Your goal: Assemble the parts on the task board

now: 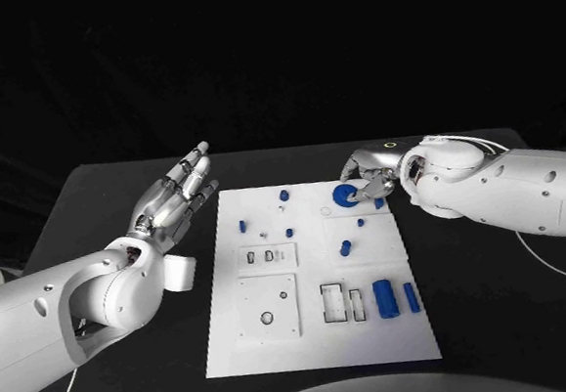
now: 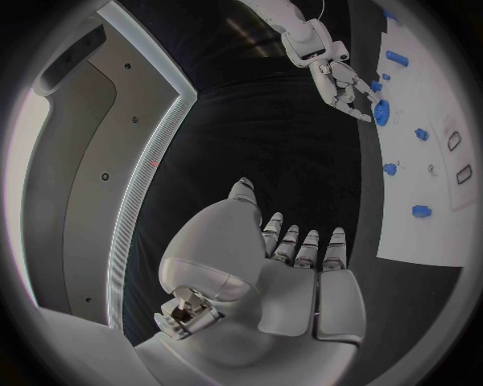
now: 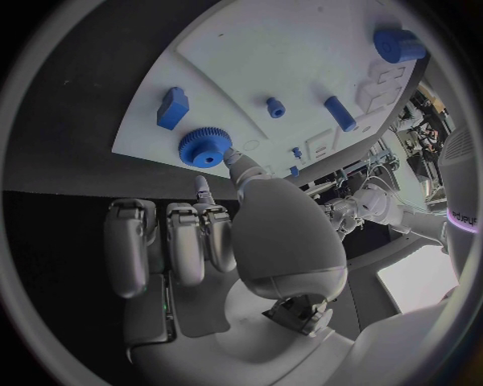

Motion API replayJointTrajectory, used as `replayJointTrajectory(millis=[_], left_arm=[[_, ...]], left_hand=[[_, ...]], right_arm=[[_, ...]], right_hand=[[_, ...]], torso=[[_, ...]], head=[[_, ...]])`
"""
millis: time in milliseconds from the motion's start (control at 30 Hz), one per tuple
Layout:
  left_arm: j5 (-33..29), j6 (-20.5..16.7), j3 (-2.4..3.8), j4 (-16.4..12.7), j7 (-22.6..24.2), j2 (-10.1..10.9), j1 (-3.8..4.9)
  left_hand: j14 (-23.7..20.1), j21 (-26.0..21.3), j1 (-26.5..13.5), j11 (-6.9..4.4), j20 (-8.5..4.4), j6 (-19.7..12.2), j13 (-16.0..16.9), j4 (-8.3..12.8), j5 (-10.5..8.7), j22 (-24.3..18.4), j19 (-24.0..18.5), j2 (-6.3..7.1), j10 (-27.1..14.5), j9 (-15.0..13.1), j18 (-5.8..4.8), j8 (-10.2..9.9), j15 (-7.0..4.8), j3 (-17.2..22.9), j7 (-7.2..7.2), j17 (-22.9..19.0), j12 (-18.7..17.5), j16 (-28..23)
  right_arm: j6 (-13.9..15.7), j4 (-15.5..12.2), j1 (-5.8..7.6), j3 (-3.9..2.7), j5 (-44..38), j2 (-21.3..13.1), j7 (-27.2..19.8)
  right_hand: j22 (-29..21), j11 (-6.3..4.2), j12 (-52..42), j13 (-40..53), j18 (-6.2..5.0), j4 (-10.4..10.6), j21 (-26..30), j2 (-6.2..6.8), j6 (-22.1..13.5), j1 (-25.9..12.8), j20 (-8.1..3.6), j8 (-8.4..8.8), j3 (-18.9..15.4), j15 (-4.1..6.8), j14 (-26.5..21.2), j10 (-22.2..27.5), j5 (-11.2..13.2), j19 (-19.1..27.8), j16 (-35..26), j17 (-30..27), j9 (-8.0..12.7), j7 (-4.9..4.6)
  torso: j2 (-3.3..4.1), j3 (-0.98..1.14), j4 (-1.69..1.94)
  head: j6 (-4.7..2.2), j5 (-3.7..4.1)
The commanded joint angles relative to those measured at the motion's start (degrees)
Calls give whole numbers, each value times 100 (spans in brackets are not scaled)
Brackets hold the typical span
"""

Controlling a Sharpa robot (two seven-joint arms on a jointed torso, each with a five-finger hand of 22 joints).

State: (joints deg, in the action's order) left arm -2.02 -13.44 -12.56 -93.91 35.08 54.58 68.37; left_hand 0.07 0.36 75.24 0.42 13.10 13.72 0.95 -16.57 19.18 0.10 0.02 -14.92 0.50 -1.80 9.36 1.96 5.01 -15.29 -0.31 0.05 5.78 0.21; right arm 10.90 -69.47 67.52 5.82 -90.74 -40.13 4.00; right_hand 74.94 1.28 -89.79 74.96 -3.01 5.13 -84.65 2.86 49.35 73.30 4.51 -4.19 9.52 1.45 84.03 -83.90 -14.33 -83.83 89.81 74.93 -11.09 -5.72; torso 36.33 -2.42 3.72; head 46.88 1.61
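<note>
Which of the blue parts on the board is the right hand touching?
The round blue gear at the far right of the task board. The right hand has a fingertip against it; the other blue parts lie apart from both hands.

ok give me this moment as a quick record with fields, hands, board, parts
left robot hand: fingers spread, holding nothing, raised beside the board's left edge
right robot hand: fingertips at the blue gear; whether it grips it is unclear
task board: white, lying mid-table
near parts: blue cylinder and blue bar lying side by side
</note>
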Motion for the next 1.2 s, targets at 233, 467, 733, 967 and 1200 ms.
replayJointTrajectory(millis=[233, 467, 733, 967, 1200], left_arm=[[-3, 141, 4, -24, 25, 7, 2], [-3, 160, 4, -23, 2, 11, 2], [-11, 195, 4, -61, -28, 13, 2], [-119, 213, 4, -59, -33, 7, 2], [-141, 200, 4, -54, -27, 27, 2]], left_hand=[[-7, -31, 65, 22, 52, -10, 9, 11, 36, -6, 4, -10, -18, -4, 98, 22, 50, 39, 30, -5, 22, -21], [-7, -29, 88, 32, 60, -7, 10, 15, 48, -3, 7, -9, -17, -4, 99, 23, 64, 46, 36, -5, 28, -21], [-7, -22, 211, 90, 95, -21, 13, 45, 164, 2, 14, 0, -16, -3, 100, 22, 103, 86, 74, -5, 55, -21], [-7, -15, 255, 105, 115, 0, 16, 50, 227, 6, 22, -5, -13, -6, 102, 27, 120, 105, 91, -5, 80, -21], [-7, -12, 265, 107, 119, 7, 18, 51, 238, 9, 26, -2, -12, -8, 103, 29, 123, 107, 94, -5, 88, -21]], right_arm=[[-177, 150, -61, -1, -179, 86, 36], [-229, 247, -91, -1, -210, 133, 19], [-288, 310, -130, -1, -217, 167, -48], [-255, 325, -171, -1, -263, 196, -128], [-15, 277, -173, -2, -213, 174, -216]], right_hand=[[956, 4, -21, 1504, 84, -82, 10, -18, 104, 105, 25, -49, 30, 16, 597, -610, -92, 35, 19, 1507, -62, -24], [927, 37, -21, 1504, 65, -163, 64, -24, 160, 162, 53, -69, 150, -16, 597, -610, -639, 100, 19, 1507, -163, -61], [923, 38, -21, 1504, 57, -308, 94, 25, 293, 250, 60, -124, 368, -13, 597, -610, -1148, 129, 19, 1507, -295, -57], [966, 59, -21, 1504, 67, -456, 73, 56, 671, 304, 48, -400, 448, -3, 597, -610, -1138, 91, 19, 1507, -625, -27], [1048, 47, -21, 1504, 96, -449, 1, 93, 891, 160, 23, -697, 423, 30, 597, -610, -1630, -11, 19, 1507, -1028, 35]], torso=[[-4, 2, -1], [0, 5, 1], [3, 1, 2], [1, 0, 3], [-3, 2, -4]], head=[[20, -1], [25, -1], [22, 4], [35, -14], [35, -52]])
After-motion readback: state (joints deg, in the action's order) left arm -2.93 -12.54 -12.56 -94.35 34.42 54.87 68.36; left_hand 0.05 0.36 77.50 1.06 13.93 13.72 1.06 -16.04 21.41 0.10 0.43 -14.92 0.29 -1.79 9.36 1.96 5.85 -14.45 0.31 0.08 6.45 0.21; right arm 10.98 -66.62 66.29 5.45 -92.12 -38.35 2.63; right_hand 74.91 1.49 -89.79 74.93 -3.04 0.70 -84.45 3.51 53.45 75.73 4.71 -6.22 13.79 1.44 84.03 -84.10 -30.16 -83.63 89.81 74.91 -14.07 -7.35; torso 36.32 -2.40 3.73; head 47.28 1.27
